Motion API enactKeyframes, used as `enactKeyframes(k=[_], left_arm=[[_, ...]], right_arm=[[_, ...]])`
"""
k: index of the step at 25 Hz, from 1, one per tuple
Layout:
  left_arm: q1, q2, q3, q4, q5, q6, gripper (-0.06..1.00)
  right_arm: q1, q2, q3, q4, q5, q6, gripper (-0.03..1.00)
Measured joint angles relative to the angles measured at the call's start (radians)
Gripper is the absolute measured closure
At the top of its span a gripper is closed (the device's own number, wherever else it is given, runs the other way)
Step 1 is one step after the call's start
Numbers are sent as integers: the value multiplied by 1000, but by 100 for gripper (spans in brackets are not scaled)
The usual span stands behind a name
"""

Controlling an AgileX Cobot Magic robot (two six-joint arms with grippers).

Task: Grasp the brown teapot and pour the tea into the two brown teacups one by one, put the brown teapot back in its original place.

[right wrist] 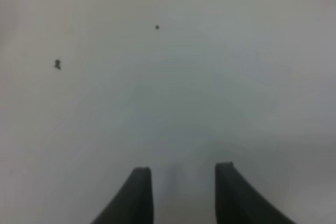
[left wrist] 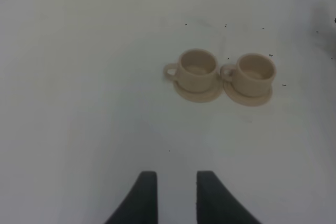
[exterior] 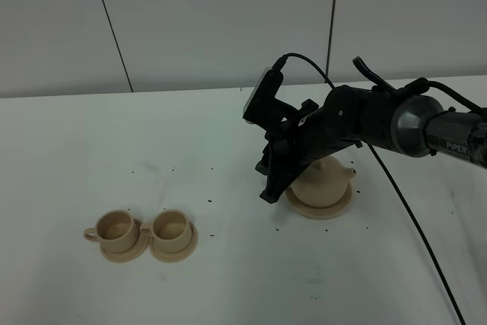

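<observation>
Brown teapot [exterior: 326,185], round, squat, matte tan-beige, with a short spout toward the right of the high view: seated upright on a wide flat tan saucer disc [exterior: 335,209], upper part hidden behind the right end effector [exterior: 269,190]. Black fingers [right wrist: 139,195] of that end effector spread, pinching nothing, only bare white bench [exterior: 114,142] between them. Tips low over the bench, just beside the disc's left rim; contact with the pot cannot be told. Behind, black right arm [exterior: 380,119] stretching in from the right edge.

Left end effector [left wrist: 177,199] likewise spread and empty, above open bench, out of the high view.

Well apart to the left: left teacup [exterior: 116,225] and right teacup [exterior: 172,225], small, tan-beige, upright on small round saucers [exterior: 179,255] that touch, loop handles pointing left. Dark specks [exterior: 210,202] scattered across the bench.
</observation>
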Motion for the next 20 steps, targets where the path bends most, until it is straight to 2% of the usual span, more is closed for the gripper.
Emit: enactKeyframes(k=[20], left_arm=[[0,0,0,0,0,0,69]], right_arm=[[0,0,0,-53,79,23,69]])
